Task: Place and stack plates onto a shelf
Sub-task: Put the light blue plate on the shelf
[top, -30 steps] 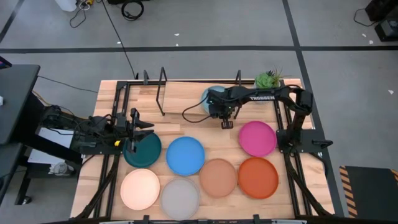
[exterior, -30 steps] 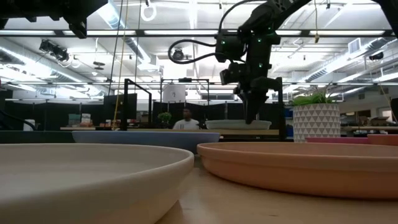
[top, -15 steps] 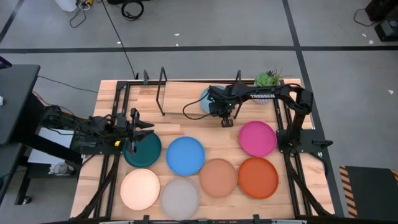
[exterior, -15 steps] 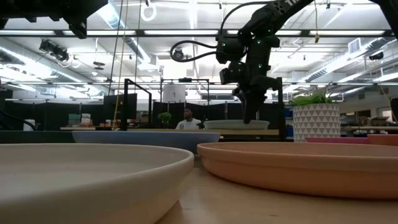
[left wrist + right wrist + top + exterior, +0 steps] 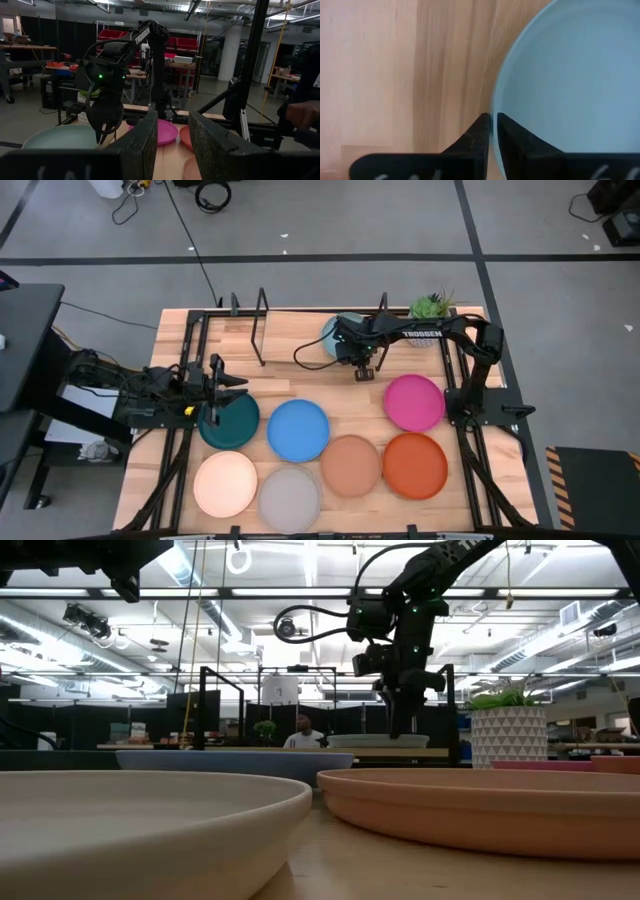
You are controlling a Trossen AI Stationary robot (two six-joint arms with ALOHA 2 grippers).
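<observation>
The light blue plate (image 5: 330,332) (image 5: 570,75) lies level near the table's far edge, low on the shelf's wooden board (image 5: 300,751) between thin black uprights (image 5: 262,325). My right gripper (image 5: 350,350) (image 5: 398,730) (image 5: 493,122) points down at the plate's near rim and is starting to open on it. My left gripper (image 5: 232,386) (image 5: 172,145) hangs open over the far-left edge of the dark teal plate (image 5: 230,422) and touches nothing. The six other plates lie flat on the table's near half. My right gripper is loosening from the light blue plate's rim (image 5: 495,102) on its near side, one finger inside the plate and one outside. The fingers come from above, pointing down. The plate stays level in the low view; whether it rests on the board or hangs just clear, I cannot tell.
Blue (image 5: 298,430), magenta (image 5: 414,402), peach (image 5: 350,465), orange-red (image 5: 415,466), cream (image 5: 225,483) and grey (image 5: 290,498) plates fill the near half. A potted plant (image 5: 432,308) stands at the far right corner. Bare wood lies between the shelf uprights and the plates.
My right gripper has shifted a little toward the table's far edge, now starting to open on the rim, and the light blue plate has moved that small way with it. The left arm has kept still.
</observation>
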